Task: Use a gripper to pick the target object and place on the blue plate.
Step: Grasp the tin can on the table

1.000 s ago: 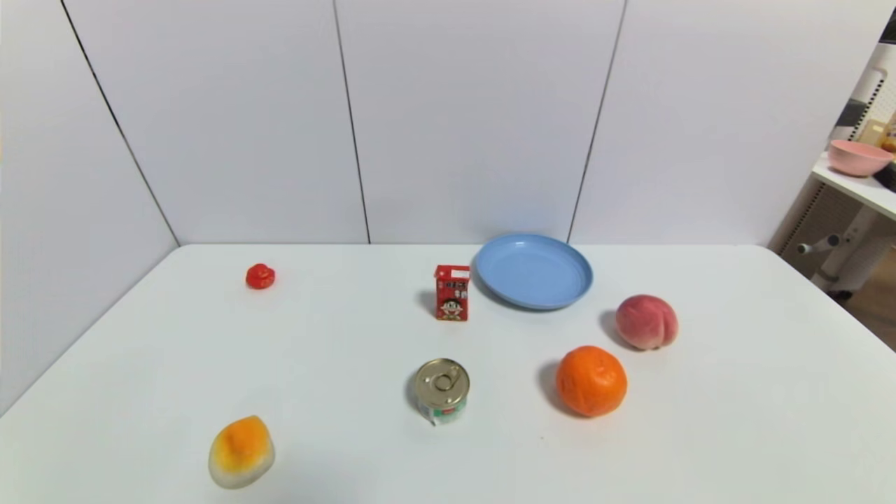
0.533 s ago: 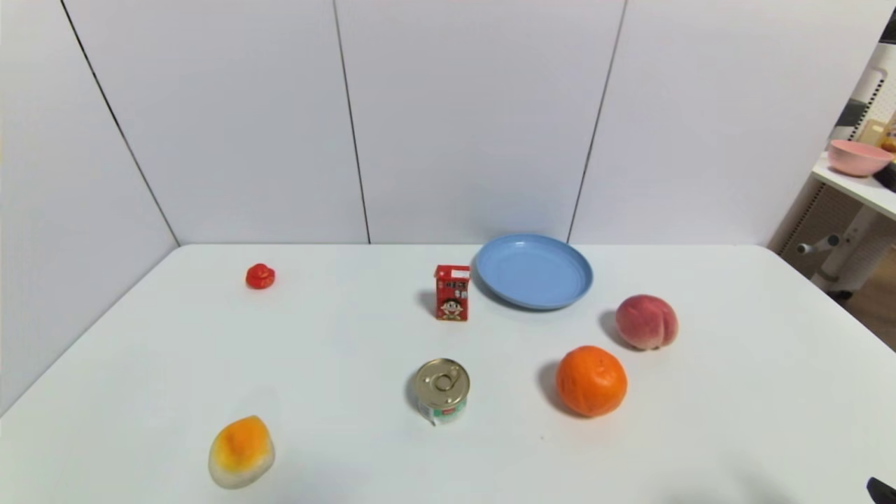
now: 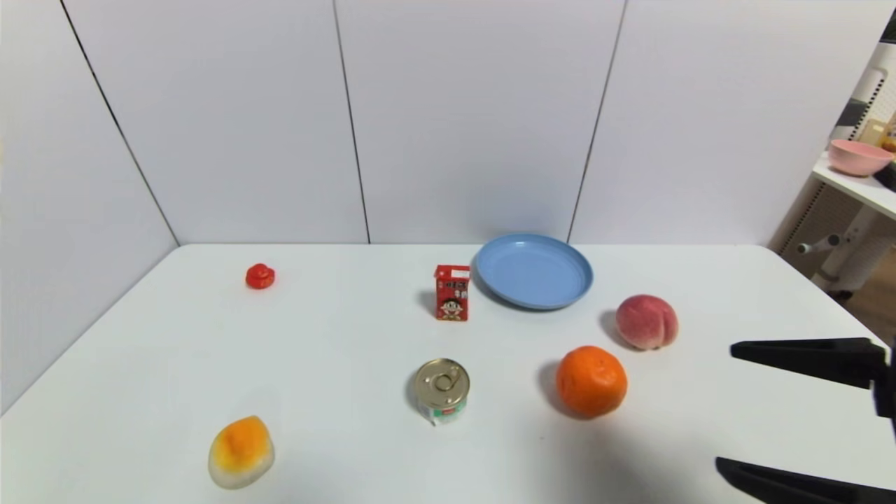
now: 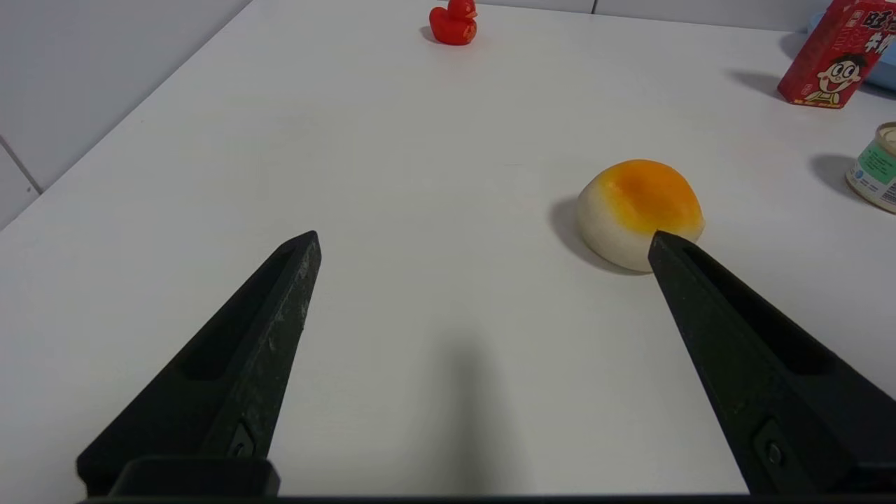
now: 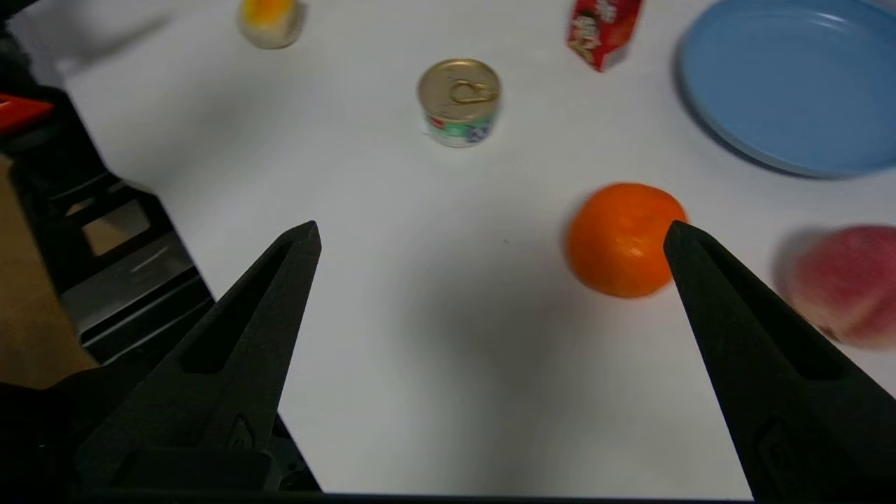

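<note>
Can (image 3: 442,390), short and metal with a gold pull-tab lid and a green-and-white label, stands upright near the front middle of the white table (image 3: 336,329), untouched. The right gripper (image 3: 724,413) reaches in over the table's right front edge, fingers spread wide and holding nothing; in its wrist view the can (image 5: 459,101) lies well ahead, beyond the gap between the fingertips, with the orange (image 5: 623,238) nearer one finger. The job looks to be at its opening step, the approach, with no grasp made yet. The plate (image 3: 533,270), pale blue and bare, waits at the back of the table, just beside a red carton (image 3: 451,292) and well apart from the can. The next move likely calls for carrying the spread fingers leftward past the orange (image 3: 591,380) without nudging it, then lowering them to either side of the can's low wall. A peach (image 3: 646,321) sits to the right of the orange and the plate, well clear of the carry path. The left gripper (image 4: 483,245) rests low at the table's left front, fingers likewise apart and empty, near a yellow-topped bun (image 4: 638,210). A red duck (image 3: 260,276) sits far back on the left.
</note>
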Controlling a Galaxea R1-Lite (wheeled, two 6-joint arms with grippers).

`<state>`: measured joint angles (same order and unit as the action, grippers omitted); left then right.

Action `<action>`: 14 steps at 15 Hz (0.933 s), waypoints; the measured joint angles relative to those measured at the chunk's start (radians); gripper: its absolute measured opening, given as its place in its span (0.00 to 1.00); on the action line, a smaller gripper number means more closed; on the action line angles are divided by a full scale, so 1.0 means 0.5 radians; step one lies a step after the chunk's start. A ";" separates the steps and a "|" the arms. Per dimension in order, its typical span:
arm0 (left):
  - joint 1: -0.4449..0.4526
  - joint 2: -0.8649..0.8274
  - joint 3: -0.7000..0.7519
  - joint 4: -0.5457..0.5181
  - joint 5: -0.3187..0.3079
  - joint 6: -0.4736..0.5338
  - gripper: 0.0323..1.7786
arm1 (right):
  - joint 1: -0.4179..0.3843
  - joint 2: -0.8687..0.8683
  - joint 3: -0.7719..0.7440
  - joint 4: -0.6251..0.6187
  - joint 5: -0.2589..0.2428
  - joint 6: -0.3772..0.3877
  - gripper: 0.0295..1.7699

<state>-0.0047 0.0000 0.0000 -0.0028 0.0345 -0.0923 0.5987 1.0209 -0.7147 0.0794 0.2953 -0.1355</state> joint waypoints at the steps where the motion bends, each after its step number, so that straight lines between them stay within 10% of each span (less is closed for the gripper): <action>1: 0.000 0.000 0.000 0.000 0.000 0.000 0.95 | 0.098 0.106 -0.055 -0.026 0.002 0.009 0.96; 11: 0.000 0.000 0.000 0.000 0.001 0.000 0.95 | 0.416 1.100 -0.313 -0.866 -0.001 0.050 0.96; 14: 0.000 0.000 0.000 0.000 0.000 0.000 0.95 | 0.433 1.360 -0.174 -1.384 -0.146 0.057 0.96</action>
<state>-0.0047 0.0000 0.0000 -0.0028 0.0345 -0.0923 0.8153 1.7006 -0.8015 -0.6128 0.2226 -0.1072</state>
